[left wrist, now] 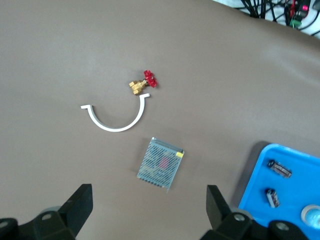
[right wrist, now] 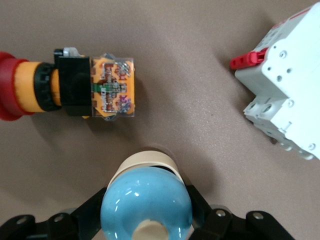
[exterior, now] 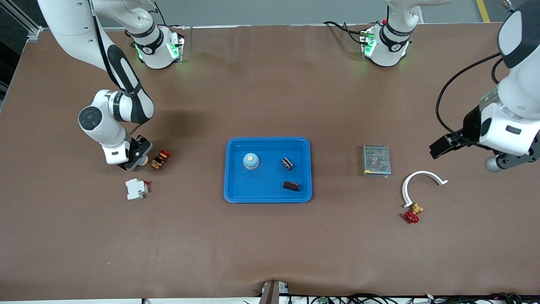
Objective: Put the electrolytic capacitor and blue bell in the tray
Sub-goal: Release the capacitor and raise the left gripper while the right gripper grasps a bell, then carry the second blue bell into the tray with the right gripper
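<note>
The bright-blue tray (exterior: pixel 268 198) lies mid-table. In it are a blue bell (exterior: pixel 251 161) and two dark electrolytic capacitors (exterior: pixel 287 163) (exterior: pixel 291 185). My right gripper (exterior: pixel 136 159) is low at the table near the right arm's end. It is shut on a second blue bell (right wrist: pixel 146 200) with a beige base, its fingers (right wrist: pixel 90 212) against both sides. My left gripper (exterior: pixel 438 148) hangs open and empty in the air near the left arm's end. In the left wrist view (left wrist: pixel 150 210) the tray corner (left wrist: pixel 260 175) and both capacitors (left wrist: pixel 280 168) show.
A red-and-orange push button (exterior: pixel 160 158) and a white circuit breaker (exterior: pixel 136 188) lie close to the right gripper. A grey mesh box (exterior: pixel 375 160), a white plastic arc (exterior: pixel 422 182) and a brass valve with a red handle (exterior: pixel 413 213) lie toward the left arm's end.
</note>
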Robot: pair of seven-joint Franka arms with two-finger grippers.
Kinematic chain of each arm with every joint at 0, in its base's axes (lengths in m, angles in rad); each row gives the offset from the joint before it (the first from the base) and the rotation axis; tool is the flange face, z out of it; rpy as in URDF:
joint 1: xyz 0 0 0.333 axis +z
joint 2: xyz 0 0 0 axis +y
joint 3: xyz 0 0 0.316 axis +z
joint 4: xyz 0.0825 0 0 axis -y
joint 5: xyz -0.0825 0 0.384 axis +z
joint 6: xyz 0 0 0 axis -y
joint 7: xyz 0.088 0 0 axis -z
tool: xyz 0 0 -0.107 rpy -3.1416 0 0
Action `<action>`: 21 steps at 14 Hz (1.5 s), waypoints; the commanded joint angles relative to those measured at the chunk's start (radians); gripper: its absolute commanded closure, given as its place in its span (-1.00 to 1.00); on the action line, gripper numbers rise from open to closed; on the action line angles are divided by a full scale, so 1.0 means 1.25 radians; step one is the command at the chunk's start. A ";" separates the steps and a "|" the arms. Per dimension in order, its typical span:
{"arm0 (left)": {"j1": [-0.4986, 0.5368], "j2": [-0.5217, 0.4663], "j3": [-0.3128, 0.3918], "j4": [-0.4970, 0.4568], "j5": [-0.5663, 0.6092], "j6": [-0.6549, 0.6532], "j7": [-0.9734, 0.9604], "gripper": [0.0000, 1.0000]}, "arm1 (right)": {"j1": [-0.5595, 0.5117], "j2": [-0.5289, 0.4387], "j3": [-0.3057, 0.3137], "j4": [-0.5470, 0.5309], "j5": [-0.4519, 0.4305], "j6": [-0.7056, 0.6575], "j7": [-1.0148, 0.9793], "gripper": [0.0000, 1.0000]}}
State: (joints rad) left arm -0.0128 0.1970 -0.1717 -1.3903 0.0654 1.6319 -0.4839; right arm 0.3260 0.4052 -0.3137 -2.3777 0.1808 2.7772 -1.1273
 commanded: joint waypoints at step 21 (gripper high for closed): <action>-0.014 -0.229 0.082 -0.206 -0.049 -0.078 0.215 -1.00 | 0.365 0.155 0.014 0.752 0.011 -0.630 0.997 0.36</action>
State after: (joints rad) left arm -0.0345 -0.0757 -0.0646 -1.6355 0.0196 1.5536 -0.2366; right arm 0.7729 0.5088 -0.2844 -1.5304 0.1945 1.9826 0.0622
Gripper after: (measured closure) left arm 0.000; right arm 0.335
